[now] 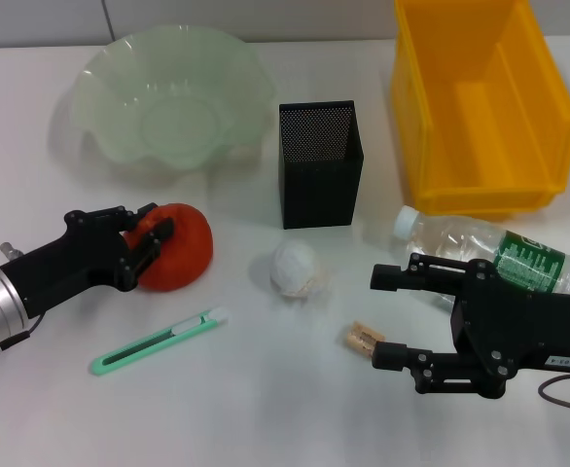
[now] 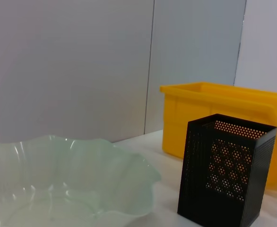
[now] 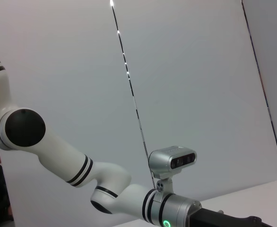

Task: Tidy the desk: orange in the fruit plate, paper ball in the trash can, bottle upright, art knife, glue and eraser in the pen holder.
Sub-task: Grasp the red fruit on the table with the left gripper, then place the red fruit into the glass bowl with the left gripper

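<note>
My left gripper (image 1: 154, 229) is closing on the orange (image 1: 183, 251), which rests on the table at front left. The pale green fruit plate (image 1: 100, 73) stands behind it and also shows in the left wrist view as fruit plate (image 2: 124, 184). The black mesh pen holder (image 1: 321, 185) is at centre. The white paper ball (image 1: 295, 268) lies in front of it. A green art knife (image 1: 159, 342) lies at the front left. The bottle (image 1: 499, 255) lies on its side at right. My right gripper (image 1: 375, 317) is open beside the bottle, with the beige eraser (image 1: 363, 339) near its lower finger. The glue is out of view.
A yellow bin (image 1: 431, 107) stands at the back right, right of the pen holder (image 2: 226, 175); the left wrist view shows the same yellow bin (image 2: 214, 113). The right wrist view shows only my left arm (image 3: 96, 184) against a grey wall.
</note>
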You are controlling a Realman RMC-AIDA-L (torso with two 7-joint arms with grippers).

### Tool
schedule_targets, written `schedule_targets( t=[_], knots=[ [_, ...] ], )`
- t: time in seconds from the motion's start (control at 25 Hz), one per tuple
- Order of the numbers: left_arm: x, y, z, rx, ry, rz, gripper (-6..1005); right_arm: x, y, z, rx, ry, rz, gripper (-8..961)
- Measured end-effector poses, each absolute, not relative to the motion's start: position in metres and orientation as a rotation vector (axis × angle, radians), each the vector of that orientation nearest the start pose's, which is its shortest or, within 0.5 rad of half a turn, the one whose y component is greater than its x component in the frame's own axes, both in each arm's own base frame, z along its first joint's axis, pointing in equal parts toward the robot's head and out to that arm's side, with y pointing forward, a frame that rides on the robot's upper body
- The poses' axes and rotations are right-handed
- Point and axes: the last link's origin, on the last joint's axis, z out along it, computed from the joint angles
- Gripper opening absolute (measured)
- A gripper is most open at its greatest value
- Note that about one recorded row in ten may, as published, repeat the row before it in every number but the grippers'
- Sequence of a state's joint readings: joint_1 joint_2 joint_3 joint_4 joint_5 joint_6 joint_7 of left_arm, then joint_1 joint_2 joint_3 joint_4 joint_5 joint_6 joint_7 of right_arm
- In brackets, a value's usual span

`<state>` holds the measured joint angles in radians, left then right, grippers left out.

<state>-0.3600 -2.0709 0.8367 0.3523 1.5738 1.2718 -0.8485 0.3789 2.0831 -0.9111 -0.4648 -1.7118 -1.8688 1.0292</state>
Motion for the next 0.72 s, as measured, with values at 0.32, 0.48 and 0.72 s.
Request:
schedule_targets(
  t=[0.32, 0.48, 0.72],
  knots=[
    [-0.325, 0.292, -0.032, -2.378, -0.568, -0.705, 189, 0.255, 0.241, -0.026, -2.825, 0.356, 1.224, 736],
    [-0.316, 0.292, -0.021, -2.357, -0.567, -0.813, 182, 0.256, 0.240, -0.028, -2.822, 0.372, 1.224, 733],
    [-0.297, 0.301, -0.003, -2.317, -0.491, -0.943, 171, 0.255, 0.241, -0.029, -2.817, 0.366, 1.230, 729]
  ],
)
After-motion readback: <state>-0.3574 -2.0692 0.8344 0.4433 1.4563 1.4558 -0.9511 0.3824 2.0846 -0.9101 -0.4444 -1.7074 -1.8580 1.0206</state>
